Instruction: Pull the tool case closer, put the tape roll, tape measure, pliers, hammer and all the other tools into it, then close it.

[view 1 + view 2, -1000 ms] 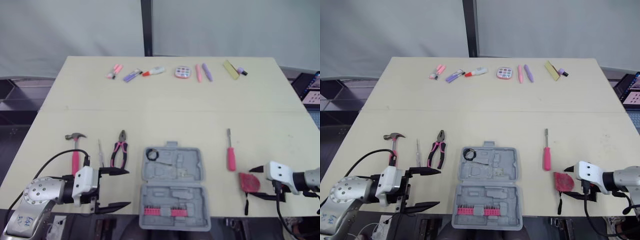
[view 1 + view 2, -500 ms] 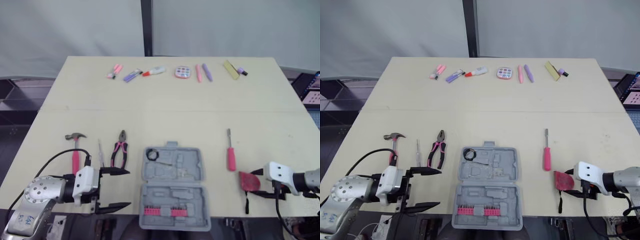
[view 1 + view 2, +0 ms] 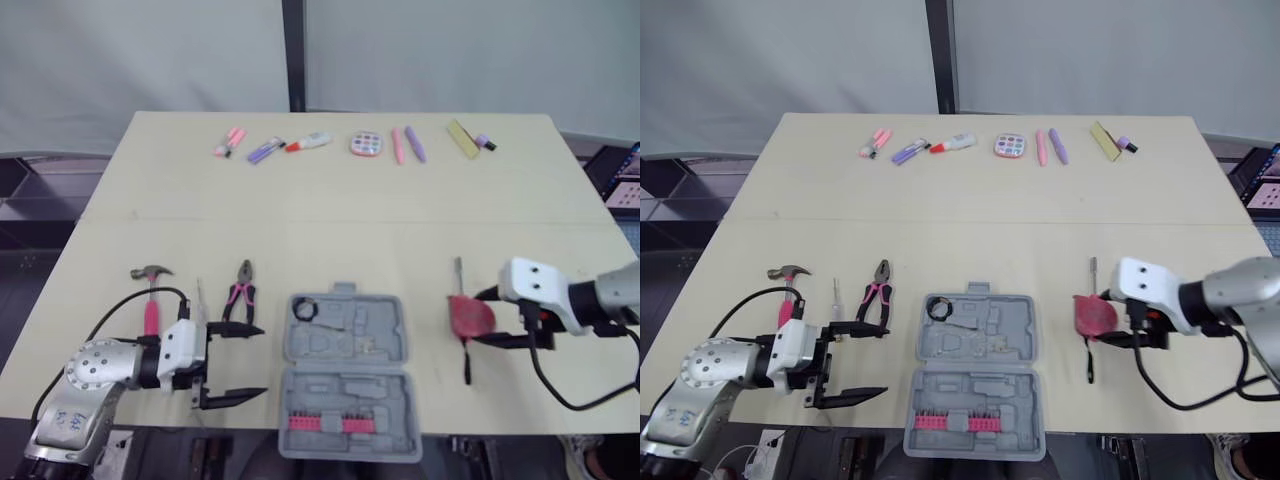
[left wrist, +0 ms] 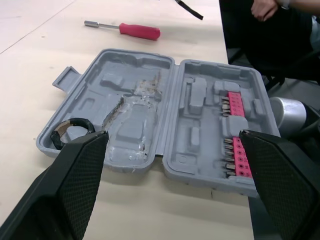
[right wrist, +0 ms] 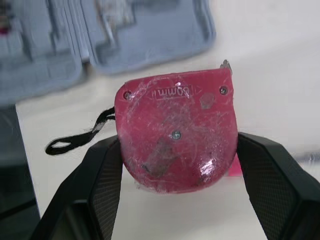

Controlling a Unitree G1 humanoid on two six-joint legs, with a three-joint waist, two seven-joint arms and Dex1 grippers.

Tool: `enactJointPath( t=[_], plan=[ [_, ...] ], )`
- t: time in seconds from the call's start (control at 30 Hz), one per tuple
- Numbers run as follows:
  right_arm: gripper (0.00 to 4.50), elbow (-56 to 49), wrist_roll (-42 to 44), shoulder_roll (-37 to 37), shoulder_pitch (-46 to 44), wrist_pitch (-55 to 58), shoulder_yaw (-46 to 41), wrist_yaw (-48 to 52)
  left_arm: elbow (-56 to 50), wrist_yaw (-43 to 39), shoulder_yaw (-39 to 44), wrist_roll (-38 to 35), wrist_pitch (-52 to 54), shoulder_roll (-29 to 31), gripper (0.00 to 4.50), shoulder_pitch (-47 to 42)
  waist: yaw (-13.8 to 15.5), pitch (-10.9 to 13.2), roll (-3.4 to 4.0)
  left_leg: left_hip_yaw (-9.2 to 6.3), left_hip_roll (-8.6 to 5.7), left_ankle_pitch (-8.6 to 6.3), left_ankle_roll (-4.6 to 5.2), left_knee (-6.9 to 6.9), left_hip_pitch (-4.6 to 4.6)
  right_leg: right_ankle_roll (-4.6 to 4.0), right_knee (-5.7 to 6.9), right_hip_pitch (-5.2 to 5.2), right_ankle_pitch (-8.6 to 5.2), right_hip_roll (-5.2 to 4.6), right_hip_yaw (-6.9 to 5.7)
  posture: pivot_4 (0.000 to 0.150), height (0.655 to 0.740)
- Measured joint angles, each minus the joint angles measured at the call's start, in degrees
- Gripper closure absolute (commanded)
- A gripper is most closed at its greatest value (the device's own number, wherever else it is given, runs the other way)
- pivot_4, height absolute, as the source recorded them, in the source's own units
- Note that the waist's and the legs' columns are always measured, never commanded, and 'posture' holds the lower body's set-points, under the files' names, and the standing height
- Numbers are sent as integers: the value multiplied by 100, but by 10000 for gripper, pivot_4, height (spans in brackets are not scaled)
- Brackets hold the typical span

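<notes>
Right gripper [image 3: 479, 320] pinches the scuffed red tape measure [image 3: 466, 314] — bound, likely, for the open grey plastic tool case [image 3: 345, 342]; left gripper [image 3: 262, 361] gapes wide, empty.

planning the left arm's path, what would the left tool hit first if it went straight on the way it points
The open tool case: the left tool points across the table at its side, fingers open. Whether it would strike the rim or pass over is unclear.

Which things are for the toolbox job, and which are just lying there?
For the job: tool case, tape roll, tape measure, pliers, hammer, red screwdriver, thin screwdriver.
Just lying about: markers, round palette, pink pen, purple pen, yellow pad.
</notes>
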Motion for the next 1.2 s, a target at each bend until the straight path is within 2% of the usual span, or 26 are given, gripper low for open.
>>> enactJointPath(
  t=[0.17,0.4,0.67,0.97,1.2],
  plan=[
    [15270,-303,-358,190,-1094,1126,1056,-236,14,229,-43,90,-7,-121,0,-59,-11,0,0,-1,-1,0,0,-1,-1,0,7,-8,0,-1,2,1500,7134],
    [15270,-752,-790,616,-2028,2340,2511,-389,35,449,-98,186,-10,-234,0,-119,-17,0,-1,-4,-5,0,0,0,-5,0,44,-30,0,-5,5,1500,7134],
    [15270,-664,-1151,1646,-3179,3385,3736,-762,291,497,-177,267,-261,-345,0,-80,-47,1,-1,-3,-7,2,-8,-2,-15,0,112,-96,0,-8,5,1500,7134],
    [15270,-204,-1303,2118,-3537,3598,4318,-1125,643,463,-190,405,-708,-437,0,26,-48,0,-5,-8,-16,2,-9,3,-16,-1,144,-108,0,-18,3,1500,7134],
    [15270,145,-1593,2126,-3677,3411,4694,-1192,749,456,-194,427,-915,-445,0,136,-113,0,-5,-9,-16,2,-10,2,-16,-1,163,-117,0,-19,1,1500,7134]
  ],
)
